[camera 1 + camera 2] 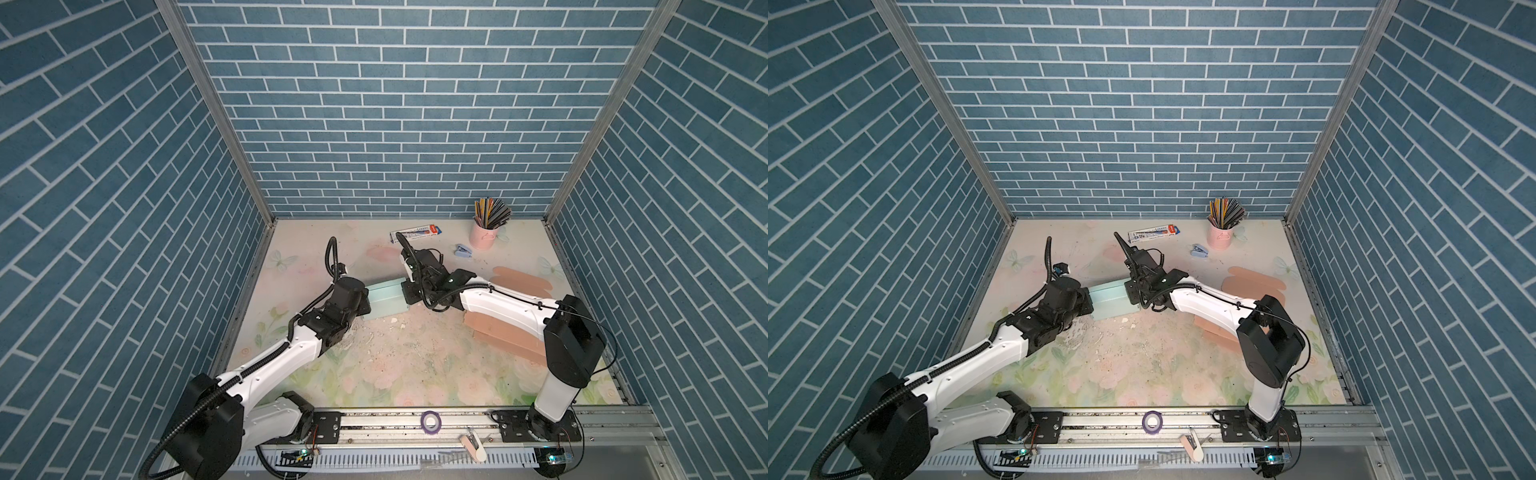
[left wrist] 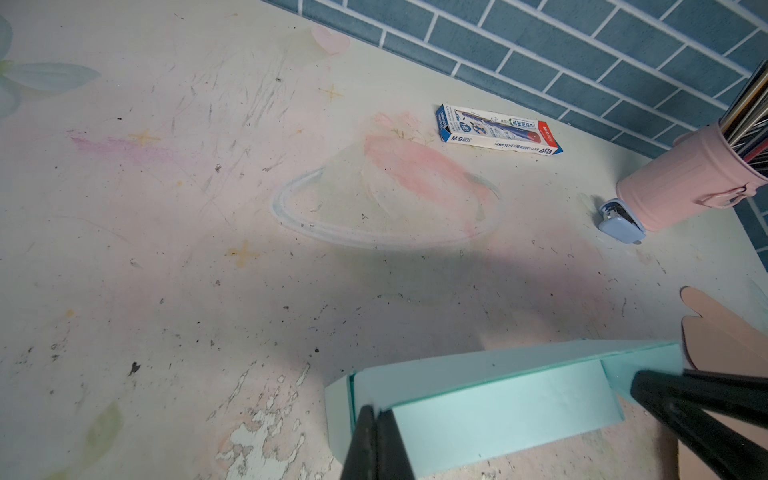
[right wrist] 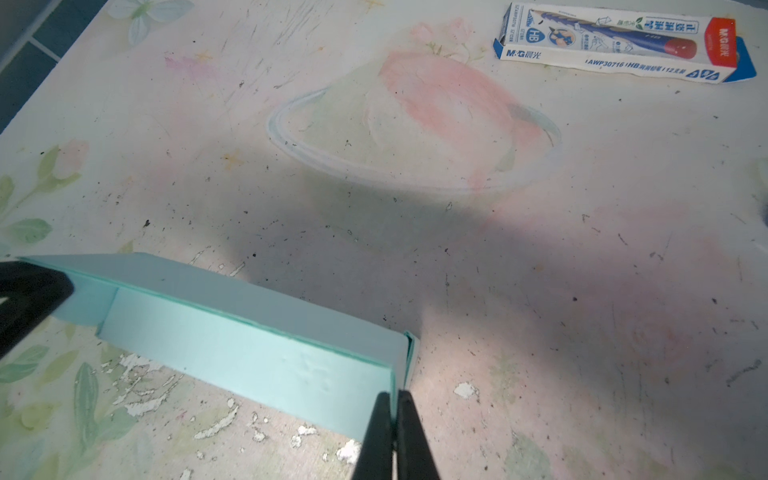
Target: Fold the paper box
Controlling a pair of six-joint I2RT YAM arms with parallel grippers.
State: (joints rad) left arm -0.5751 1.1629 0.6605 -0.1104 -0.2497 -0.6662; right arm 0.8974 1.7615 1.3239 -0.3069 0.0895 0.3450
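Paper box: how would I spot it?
Start at the floral table, near its middle. There the left gripper and right gripper pinch the paper box from opposite ends. It alone is mint green; the flat sheets nearby are peach.

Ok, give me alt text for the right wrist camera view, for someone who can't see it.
The right tool, shut, pinches one end wall of a mint-green paper box held above a scuffed floral table, while the left tool holds the opposite end. A pencil carton lies beyond.
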